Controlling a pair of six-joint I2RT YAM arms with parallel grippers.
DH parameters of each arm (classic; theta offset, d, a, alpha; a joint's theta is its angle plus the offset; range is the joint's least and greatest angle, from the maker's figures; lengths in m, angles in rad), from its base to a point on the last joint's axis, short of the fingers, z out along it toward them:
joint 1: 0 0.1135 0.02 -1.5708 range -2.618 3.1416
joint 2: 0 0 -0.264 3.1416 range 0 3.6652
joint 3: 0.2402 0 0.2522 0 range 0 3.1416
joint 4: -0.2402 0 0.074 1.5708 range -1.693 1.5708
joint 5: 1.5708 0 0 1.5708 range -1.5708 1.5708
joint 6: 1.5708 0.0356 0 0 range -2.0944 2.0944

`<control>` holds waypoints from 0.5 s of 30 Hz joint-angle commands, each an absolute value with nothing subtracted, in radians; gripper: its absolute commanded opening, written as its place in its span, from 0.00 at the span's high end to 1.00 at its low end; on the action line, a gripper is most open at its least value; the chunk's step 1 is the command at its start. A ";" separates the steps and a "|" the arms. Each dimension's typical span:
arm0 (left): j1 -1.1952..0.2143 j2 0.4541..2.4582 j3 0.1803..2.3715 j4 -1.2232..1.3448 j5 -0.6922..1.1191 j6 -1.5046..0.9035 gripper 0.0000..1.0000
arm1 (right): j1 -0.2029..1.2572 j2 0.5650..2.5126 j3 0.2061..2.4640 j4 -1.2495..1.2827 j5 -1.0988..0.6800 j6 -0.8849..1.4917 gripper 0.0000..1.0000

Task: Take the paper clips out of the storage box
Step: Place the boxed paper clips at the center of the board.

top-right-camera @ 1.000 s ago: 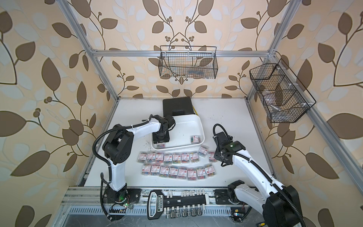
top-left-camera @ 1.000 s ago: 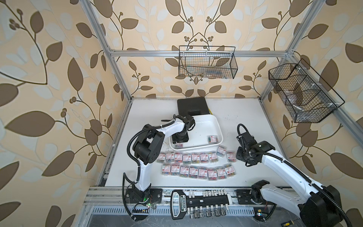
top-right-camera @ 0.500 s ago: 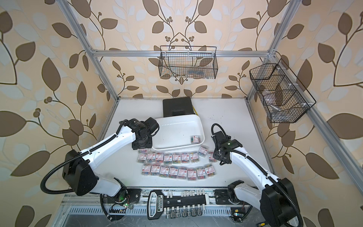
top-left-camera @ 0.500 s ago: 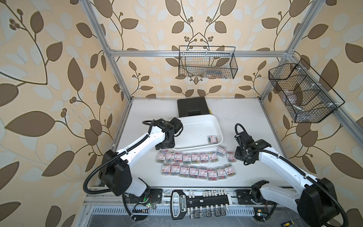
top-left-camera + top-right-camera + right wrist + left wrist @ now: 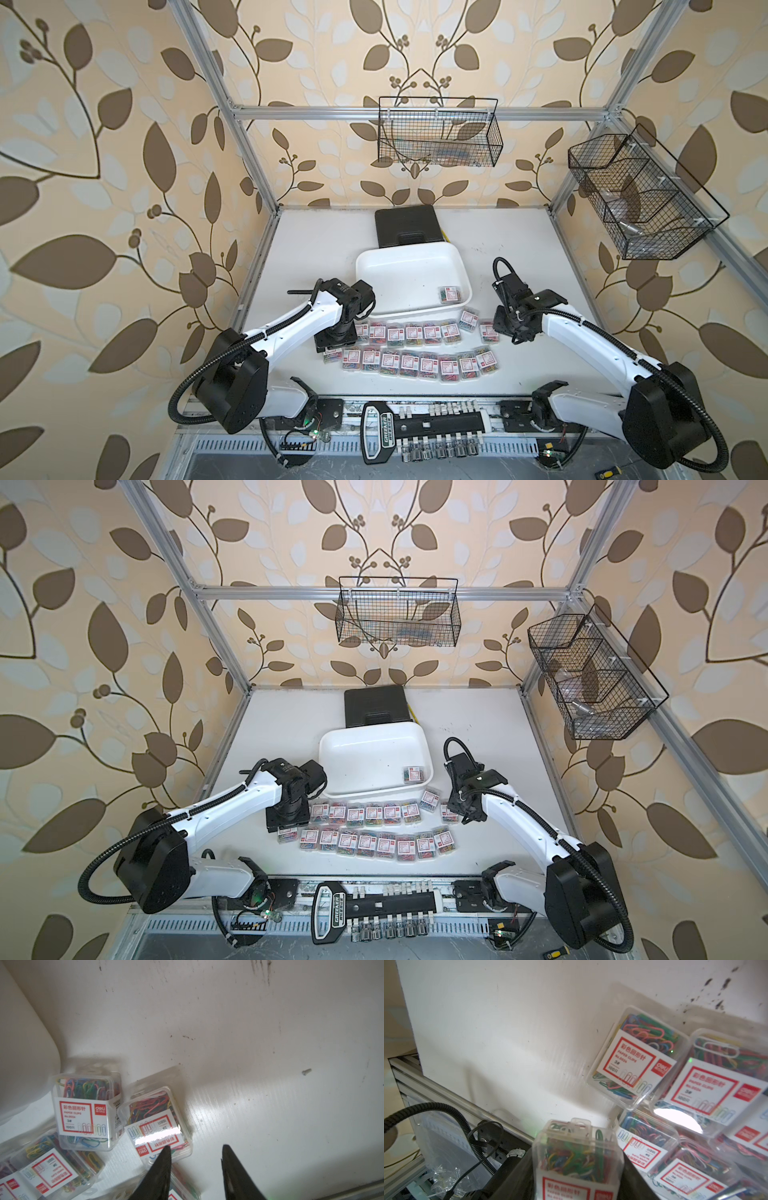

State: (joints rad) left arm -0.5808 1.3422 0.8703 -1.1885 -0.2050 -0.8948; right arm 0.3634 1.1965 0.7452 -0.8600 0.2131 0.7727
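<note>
Placing step: left gripper (image 5: 335, 340) pinches a clip box (image 5: 577, 1153) at the left end of the rows (image 5: 413, 333); set it flat beside its neighbours, then let go. The right gripper (image 5: 196, 1148) is spread, empty, near the other end. One last box (image 5: 449, 294) sits in a tray (image 5: 407, 270) corner.
</note>
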 commanded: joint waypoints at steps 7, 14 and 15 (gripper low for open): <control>-0.574 1.338 0.739 -1.089 -0.179 -1.020 0.60 | 0.361 1.167 0.749 -0.886 0.219 0.781 0.58; -0.574 1.396 0.753 -1.047 -0.236 -1.026 0.60 | 0.361 1.158 0.752 -0.895 0.222 0.776 0.58; -0.574 1.404 0.753 -1.041 -0.244 -1.025 0.60 | 0.360 1.162 0.753 -0.894 0.221 0.776 0.58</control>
